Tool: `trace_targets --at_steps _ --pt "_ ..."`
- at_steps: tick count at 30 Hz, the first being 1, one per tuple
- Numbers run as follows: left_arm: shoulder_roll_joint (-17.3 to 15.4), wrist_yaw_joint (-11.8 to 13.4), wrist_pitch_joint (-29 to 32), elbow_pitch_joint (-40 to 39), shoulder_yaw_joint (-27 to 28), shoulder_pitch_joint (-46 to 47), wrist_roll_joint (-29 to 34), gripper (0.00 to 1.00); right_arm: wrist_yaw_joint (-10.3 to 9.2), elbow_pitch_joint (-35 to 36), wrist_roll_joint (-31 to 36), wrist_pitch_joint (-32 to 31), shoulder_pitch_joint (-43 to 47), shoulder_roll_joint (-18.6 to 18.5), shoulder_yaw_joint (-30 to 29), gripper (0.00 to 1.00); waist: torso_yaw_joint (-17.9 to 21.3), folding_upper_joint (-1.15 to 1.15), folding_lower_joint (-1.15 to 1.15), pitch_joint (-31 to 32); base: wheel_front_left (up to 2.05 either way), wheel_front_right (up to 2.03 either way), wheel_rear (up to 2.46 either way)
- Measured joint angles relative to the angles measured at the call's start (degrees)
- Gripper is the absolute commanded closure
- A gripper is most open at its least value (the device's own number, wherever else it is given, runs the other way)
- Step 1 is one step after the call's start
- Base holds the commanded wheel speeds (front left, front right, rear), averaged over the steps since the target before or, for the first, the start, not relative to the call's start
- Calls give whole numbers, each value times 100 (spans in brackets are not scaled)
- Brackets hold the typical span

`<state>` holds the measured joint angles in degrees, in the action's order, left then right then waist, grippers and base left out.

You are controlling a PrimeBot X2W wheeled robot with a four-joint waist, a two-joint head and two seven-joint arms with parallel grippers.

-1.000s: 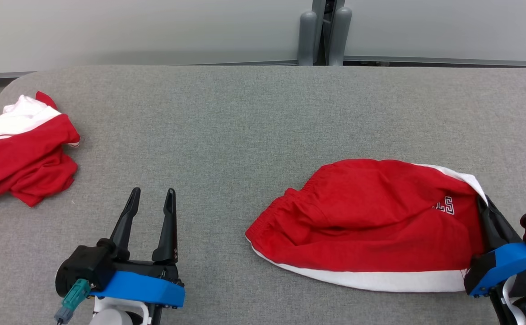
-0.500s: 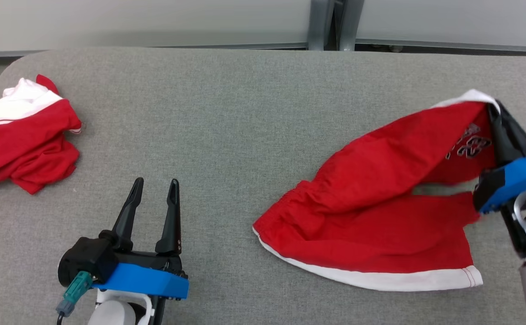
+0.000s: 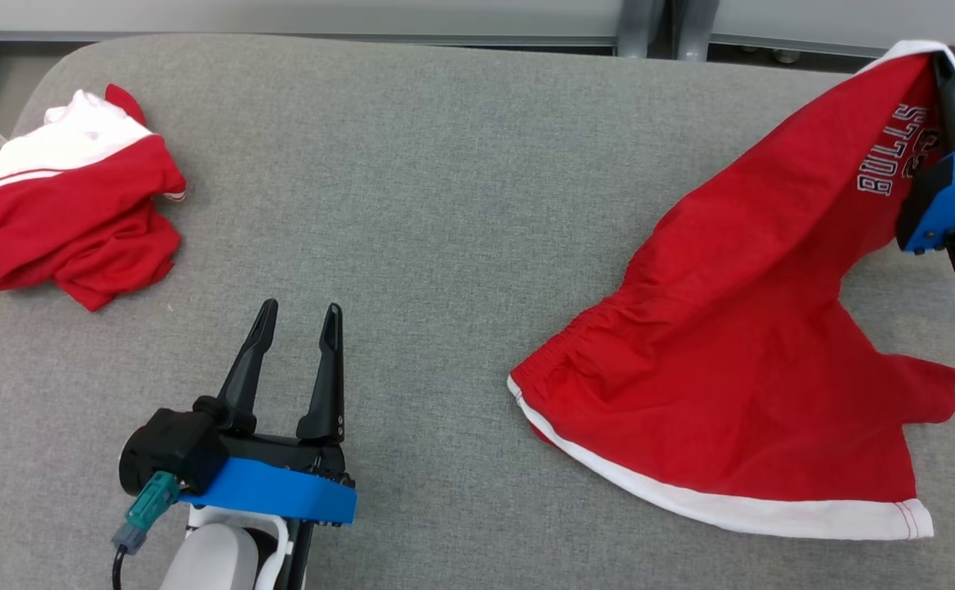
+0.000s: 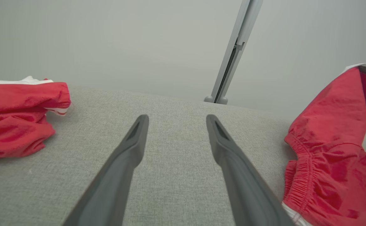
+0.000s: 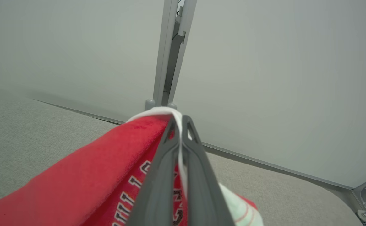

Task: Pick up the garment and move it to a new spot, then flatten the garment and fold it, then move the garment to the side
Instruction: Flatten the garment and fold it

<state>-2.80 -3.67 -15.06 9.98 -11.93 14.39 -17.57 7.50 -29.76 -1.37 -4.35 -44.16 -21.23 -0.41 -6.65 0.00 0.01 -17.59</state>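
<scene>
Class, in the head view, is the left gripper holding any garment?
No: the left gripper stands open over the grey table, with nothing held in it.

On the shorts [image 3: 739, 344], the 2nd print line hides behind the right gripper [image 3: 948, 61] — red pile [image 3: 67, 205] cropped left.

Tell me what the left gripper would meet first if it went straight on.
Ahead of the left gripper lies only bare table, then probably the wall; the shorts and crumpled garment sit aside.

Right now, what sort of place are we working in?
Probably an office or lab test bay: a grey fabric-covered table, pale partition panels joined by a metal post, plus red Bulls shorts and a crumpled red-and-white garment.
</scene>
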Motion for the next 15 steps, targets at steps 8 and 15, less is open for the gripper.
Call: trace_targets --at_steps 8,15 --pt "0 18 0 2 -120 92 -14 0 0 -1209 270 397 -617 19 47 0 -95 0 0 -105 0 0 0" --pt "0 52 1 43 -114 96 -10 0 0 -1748 346 945 -710 181 66 0 -15 0 0 20 0 0 0"
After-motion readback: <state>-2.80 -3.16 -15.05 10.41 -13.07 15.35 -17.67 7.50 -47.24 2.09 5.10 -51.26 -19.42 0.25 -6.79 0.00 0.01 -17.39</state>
